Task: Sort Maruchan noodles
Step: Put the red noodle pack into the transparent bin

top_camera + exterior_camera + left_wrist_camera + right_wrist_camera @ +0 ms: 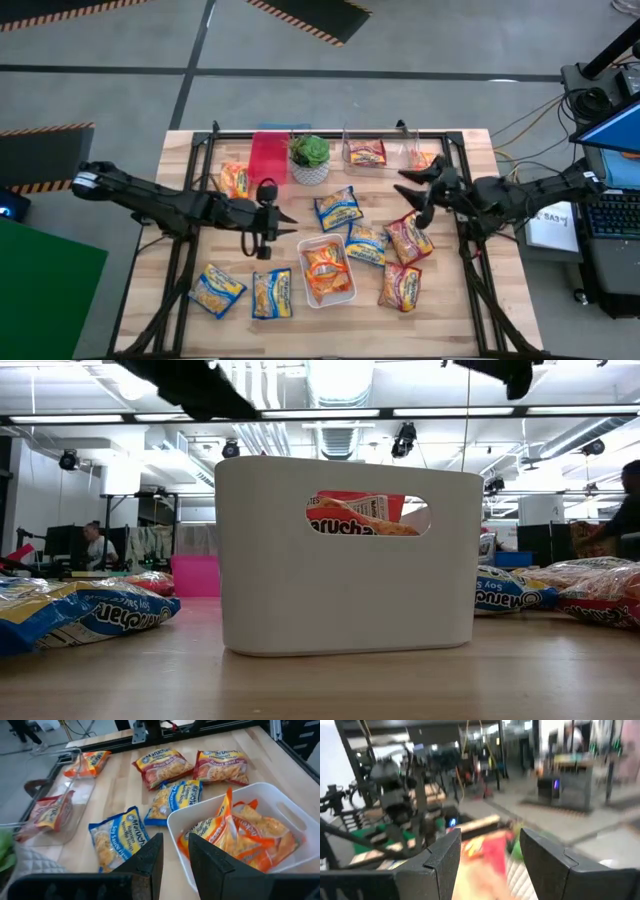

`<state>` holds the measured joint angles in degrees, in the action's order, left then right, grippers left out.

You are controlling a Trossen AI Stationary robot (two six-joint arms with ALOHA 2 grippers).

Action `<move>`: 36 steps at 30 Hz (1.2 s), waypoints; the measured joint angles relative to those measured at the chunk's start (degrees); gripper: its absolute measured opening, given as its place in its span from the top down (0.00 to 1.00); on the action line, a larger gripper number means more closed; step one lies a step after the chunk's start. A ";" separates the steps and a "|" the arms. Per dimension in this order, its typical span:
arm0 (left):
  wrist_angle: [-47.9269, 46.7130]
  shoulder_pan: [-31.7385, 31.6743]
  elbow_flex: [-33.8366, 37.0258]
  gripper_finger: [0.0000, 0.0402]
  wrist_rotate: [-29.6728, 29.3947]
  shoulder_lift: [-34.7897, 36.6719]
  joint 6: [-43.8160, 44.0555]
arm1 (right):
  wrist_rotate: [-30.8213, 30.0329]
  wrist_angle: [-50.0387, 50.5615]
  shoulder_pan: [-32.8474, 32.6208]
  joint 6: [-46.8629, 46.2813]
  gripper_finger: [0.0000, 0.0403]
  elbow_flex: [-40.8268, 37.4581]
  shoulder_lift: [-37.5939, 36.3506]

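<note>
Noodle packets lie flat on the wooden table: blue-edged ones (338,208) (366,243) (217,289) (272,293), red-edged ones (409,237) (401,286) and orange ones (235,180). Orange packets (326,270) (245,830) fill a white bin (304,245) (280,805) (345,560). A clear bin (350,140) holds a red-edged packet (367,152). My left gripper (290,220) (175,857) hovers open left of the white bin, above the table. My right gripper (408,195) (490,855) hangs open in the air above the red-edged packets, holding nothing.
A red bin (268,157) and a green potted plant (310,158) stand at the far edge. An orange packet (422,158) sits at the far right. A black frame (470,200) borders the table. Bare wood shows along the near edge (330,330).
</note>
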<state>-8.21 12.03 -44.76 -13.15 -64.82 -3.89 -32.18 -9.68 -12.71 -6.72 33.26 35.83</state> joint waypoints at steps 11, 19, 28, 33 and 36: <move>0.04 -0.26 7.00 0.81 -14.56 12.47 -1.65 | -0.85 21.13 1.92 -34.49 0.52 4.31 8.68; 0.23 -0.26 6.27 0.81 -22.11 13.44 -6.44 | 3.49 45.68 6.71 -55.62 0.52 9.09 12.54; 0.63 -0.26 3.44 0.81 -22.36 13.44 -13.53 | 25.87 49.89 7.87 -61.31 0.52 12.39 19.78; 0.55 -0.26 3.44 0.81 -22.40 13.42 -13.57 | 28.68 62.72 7.89 -64.28 0.52 16.03 22.52; 0.53 -0.26 3.44 0.81 -22.40 13.42 -13.13 | 28.75 72.16 8.56 -64.41 0.52 17.64 23.68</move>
<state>-7.68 11.77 -41.32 -35.55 -51.40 -17.02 -3.44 62.48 -4.15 -71.14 50.90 59.51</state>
